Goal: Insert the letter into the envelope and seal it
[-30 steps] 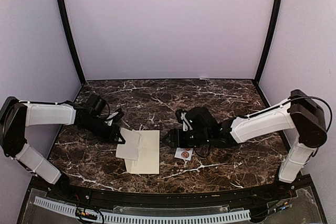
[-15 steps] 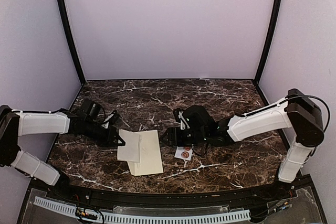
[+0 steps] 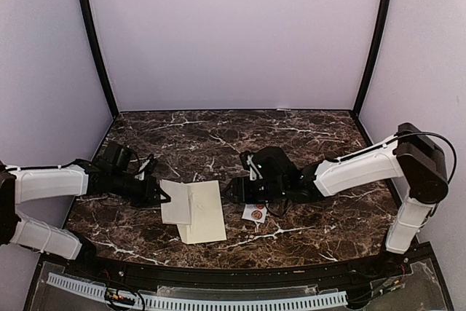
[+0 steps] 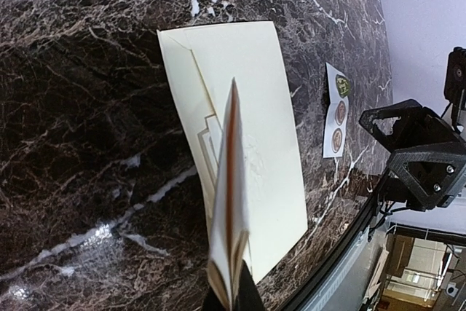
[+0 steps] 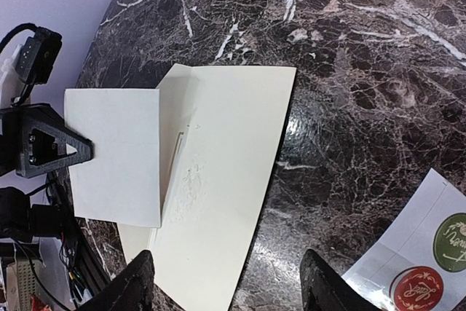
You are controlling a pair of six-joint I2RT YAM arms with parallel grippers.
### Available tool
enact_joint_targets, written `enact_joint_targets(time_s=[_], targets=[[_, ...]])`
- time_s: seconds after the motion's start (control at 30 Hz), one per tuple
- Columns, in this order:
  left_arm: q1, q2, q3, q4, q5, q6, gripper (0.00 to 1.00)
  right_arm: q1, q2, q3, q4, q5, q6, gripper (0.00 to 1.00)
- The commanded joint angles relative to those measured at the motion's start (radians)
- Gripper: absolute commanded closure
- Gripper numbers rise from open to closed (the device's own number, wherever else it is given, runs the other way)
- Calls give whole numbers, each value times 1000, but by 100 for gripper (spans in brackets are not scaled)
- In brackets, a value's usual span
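Since the earlier frame the left arm has drawn back toward its own side, carrying the letter [image 3: 177, 202] a little leftward; the envelope [image 3: 206, 213] has turned slightly on the table [image 3: 306, 136]. Left gripper [image 3: 165, 196]: clamped on the left edge of the folded white letter, which hangs over the envelope's left portion; contact between the two cannot be judged. Envelope: cream, lying flat on the dark marble table between the two grippers, its left part hidden beneath the letter. Right gripper [image 3: 234, 189]: jaws apart, holding nothing, poised just beside the envelope's right edge. Sticker sheet [image 3: 254, 213]: flat on the table near the envelope's right side, below the right gripper.
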Motion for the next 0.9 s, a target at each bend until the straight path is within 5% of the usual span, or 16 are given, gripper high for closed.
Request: enact_joint_targets(time_s=[0.0, 0.87], targets=[[5, 18, -15, 3, -30, -20, 100, 8, 12, 31, 5, 1, -1, 35], [5, 132, -3, 31, -59, 27, 100, 27, 184, 157, -10, -55, -14, 37]])
